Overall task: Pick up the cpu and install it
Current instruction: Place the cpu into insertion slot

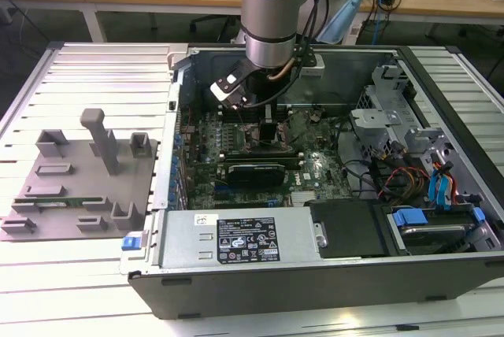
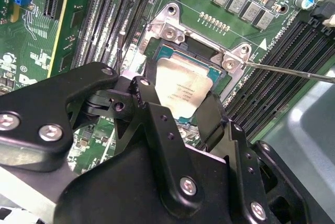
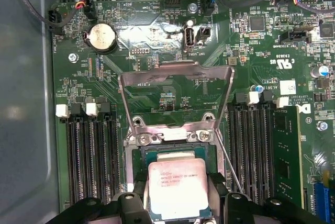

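While the cpu [image 3: 175, 187] is clamped at two opposite edges between the jaws of the gripper [image 2: 177, 96], it is held directly over the open socket [image 2: 172, 25], the load plate [image 3: 175, 93] standing raised just beyond the jaws. It is judged light, stiff, fragile underneath; edge grip is advised.

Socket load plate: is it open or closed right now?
Open: in the first wrist view the load plate stands swung up from the socket, leaving the cpu uncovered.
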{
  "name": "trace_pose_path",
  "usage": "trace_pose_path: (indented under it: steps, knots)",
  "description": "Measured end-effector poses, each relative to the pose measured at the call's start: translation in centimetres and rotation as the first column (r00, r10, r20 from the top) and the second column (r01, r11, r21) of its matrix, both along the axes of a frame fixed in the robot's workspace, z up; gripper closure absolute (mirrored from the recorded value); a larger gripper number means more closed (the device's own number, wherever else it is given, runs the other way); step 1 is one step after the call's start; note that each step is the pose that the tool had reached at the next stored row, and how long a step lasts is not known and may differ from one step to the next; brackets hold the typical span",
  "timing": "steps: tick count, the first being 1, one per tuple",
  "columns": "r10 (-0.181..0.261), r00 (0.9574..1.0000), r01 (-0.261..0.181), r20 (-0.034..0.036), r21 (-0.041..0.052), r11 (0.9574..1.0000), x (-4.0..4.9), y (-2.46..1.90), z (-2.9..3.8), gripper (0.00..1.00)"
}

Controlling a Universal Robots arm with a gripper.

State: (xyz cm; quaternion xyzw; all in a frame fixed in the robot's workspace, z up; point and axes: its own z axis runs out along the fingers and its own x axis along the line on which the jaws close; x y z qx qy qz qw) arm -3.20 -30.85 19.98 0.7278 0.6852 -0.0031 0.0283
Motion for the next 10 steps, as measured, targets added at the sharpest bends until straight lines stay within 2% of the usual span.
trace_pose_path:
  steps: [10]
  knots:
    - [-0.001, 1.0000, 0.001, 0.0000, 0.0000, 1.0000, 0.00, 0.00, 0.00, 0.46]
